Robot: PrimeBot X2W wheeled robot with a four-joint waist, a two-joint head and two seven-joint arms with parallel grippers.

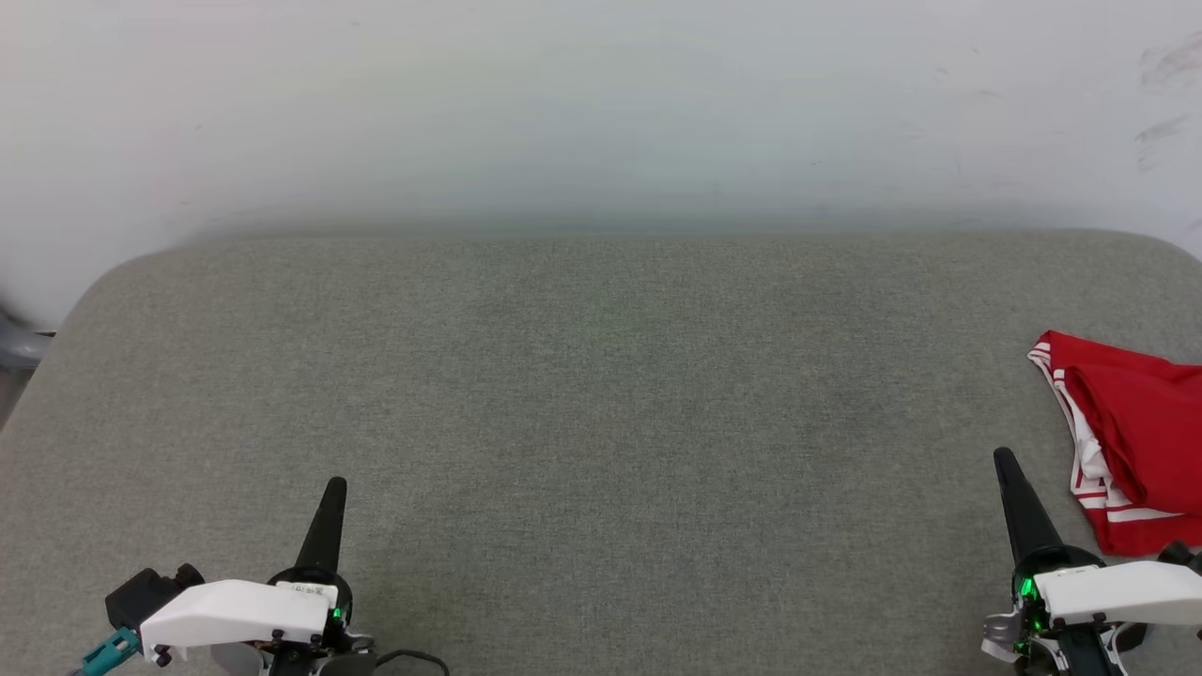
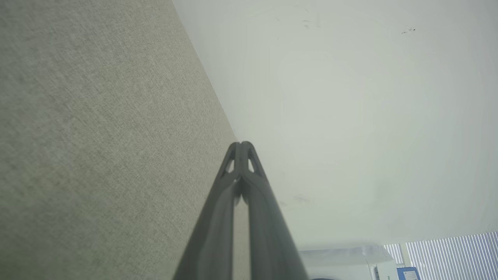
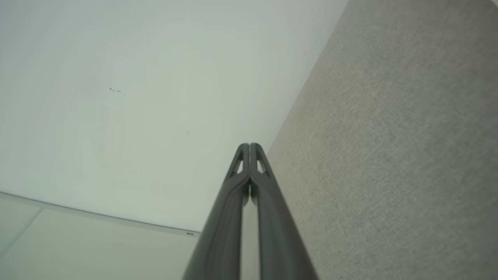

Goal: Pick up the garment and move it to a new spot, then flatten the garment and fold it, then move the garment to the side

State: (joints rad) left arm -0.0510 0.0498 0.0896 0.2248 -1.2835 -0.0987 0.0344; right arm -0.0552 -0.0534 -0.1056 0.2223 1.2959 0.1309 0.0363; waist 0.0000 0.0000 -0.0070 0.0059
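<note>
Currently, the red garment (image 1: 1141, 441) lies bunched at three o'clock on the grey desk (image 1: 601, 394), partly cut off by the head view's edge. The left claw (image 1: 333, 493) and right claw (image 1: 1007, 465) are pinched together, empty. Probably best: open the right claw, pinch its near edge, lift clear.

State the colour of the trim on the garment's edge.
Red-and-white stripes on the red garment; best seen in the head view.
</note>
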